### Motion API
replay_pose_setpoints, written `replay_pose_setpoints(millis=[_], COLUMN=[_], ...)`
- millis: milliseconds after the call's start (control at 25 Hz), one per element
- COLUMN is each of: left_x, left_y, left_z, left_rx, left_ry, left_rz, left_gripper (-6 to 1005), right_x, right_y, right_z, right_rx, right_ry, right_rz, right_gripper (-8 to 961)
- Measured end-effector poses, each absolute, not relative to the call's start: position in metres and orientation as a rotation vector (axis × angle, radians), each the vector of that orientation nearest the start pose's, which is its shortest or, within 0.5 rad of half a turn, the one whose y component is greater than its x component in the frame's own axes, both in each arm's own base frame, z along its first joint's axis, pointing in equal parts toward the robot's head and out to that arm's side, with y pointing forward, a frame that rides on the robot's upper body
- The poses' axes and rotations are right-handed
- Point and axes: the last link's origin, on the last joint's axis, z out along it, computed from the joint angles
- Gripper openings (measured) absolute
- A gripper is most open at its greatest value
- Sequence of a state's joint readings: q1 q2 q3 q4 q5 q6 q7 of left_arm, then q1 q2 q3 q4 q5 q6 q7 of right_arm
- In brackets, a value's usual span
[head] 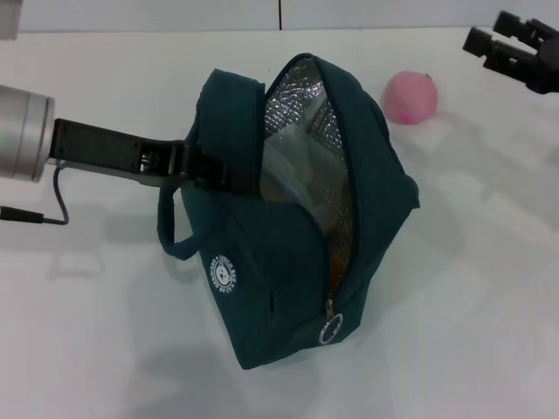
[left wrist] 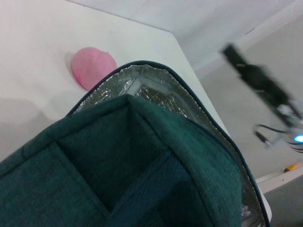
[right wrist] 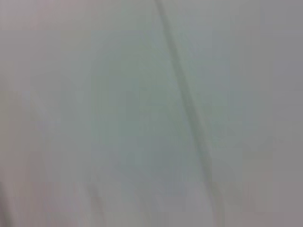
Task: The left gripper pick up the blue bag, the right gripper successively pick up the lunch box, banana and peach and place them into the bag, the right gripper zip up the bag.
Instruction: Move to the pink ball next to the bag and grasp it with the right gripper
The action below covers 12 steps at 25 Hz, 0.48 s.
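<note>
The left tool (head: 205, 168) reaches in from the left of the frame and is clenched on the blue bag (head: 297, 262) at its upper rim, holding the mouth open in the centre. The foil lining (head: 306, 113) shows, with the lunch box (head: 293, 166) inside. The peach (head: 410, 97) lies on the tabletop (head: 472, 305) at upper right, just beside the bag. The right tool (head: 502, 39) hangs at the upper right corner; it is released.

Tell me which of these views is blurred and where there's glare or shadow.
Right wrist view: featureless grey blur, nothing identifiable. Left wrist view: the right gripper is motion-smeared; the blue bag is fairly sharp. Head view: the bag's foil lining glints; soft shadows lie on the table.
</note>
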State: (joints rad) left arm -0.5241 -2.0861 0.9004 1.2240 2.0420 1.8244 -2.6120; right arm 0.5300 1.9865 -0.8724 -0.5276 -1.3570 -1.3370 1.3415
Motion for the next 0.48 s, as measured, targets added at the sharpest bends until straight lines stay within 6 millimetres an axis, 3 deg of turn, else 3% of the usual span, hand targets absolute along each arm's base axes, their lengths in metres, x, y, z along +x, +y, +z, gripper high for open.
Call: replay_pose_setpoints(millis=[240, 480], left_x=[-0.177, -0.173], left_y=[0.326, 0.329], left_z=[0.048, 0.047], left_rx=[-2.701, -2.716], left_ry=[-1.622, -1.612], left_rz=[-0.485, -0.487], left_gripper=[54, 54], right_x=[0.257, 0.244], right_y=[0.419, 0.443], right_z=[0.021, -0.009], right_rx=[-2.237, -2.248], right_ry=[0.650, 0.673], right_rz=[0.701, 0.540], right_gripper=[848, 845])
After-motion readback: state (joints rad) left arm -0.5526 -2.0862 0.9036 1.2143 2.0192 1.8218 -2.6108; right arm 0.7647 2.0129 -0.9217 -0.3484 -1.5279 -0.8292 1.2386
